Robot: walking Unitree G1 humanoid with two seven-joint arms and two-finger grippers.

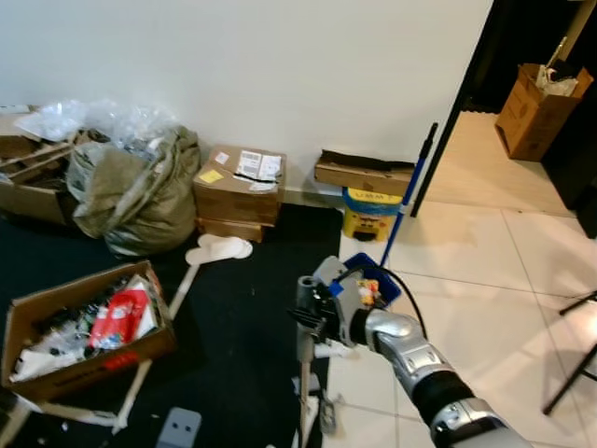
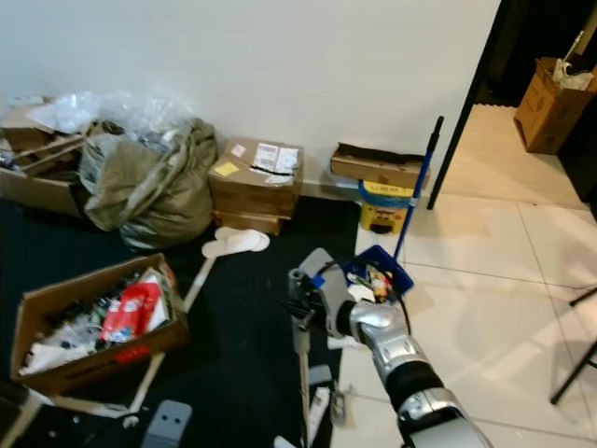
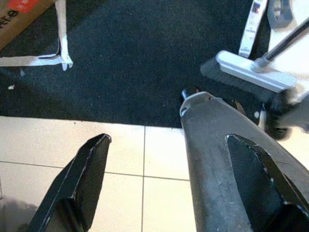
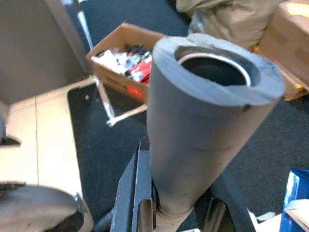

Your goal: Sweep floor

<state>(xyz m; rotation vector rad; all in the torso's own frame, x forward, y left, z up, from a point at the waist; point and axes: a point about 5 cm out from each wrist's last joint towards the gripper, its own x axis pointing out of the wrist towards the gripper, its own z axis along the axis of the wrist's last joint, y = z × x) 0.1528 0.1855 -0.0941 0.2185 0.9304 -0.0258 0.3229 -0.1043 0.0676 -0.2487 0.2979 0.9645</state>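
here the grey metal-handled broom (image 1: 304, 359) stands upright at the edge of the black carpet (image 1: 242, 317), its grey foam grip end (image 4: 205, 121) clamped in the right gripper (image 1: 312, 317). its brush head (image 3: 251, 75) rests where carpet meets cream floor tiles (image 1: 485, 280). the left gripper (image 3: 145, 179) hangs above the tile edge, fingers spread apart around nothing. just behind the right arm lies a blue dustpan filled with litter (image 1: 373, 280), its blue pole (image 1: 409, 191) tilted toward the wall. an open cardboard box of rubbish (image 1: 84, 331) sits on the carpet at the left.

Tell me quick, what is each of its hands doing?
Left gripper: open, holding nothing, above the floor.
Right gripper: shut on the broom handle.
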